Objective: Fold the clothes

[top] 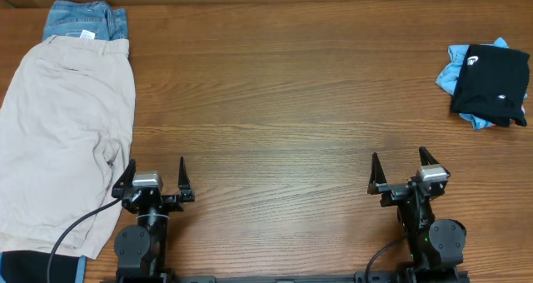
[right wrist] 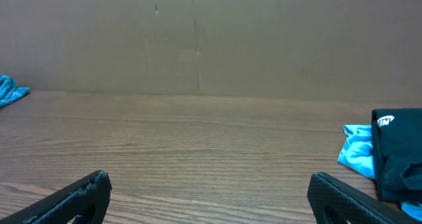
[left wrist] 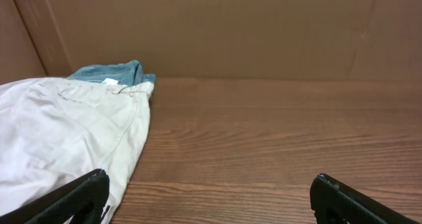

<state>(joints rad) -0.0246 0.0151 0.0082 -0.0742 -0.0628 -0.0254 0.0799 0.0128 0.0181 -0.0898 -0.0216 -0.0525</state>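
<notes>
Beige shorts [top: 67, 133] over blue denim [top: 83, 21], black T-shirt [top: 493, 83] well apart

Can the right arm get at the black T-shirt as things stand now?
Probably yes. Only bare table lies between the open right gripper and the black T-shirt, which sits atop a blue tee ahead and to its right.

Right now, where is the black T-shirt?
The black T-shirt lies at the far right of the table in the overhead view, on top of the light-blue tee, ahead and right of the right gripper.
</notes>
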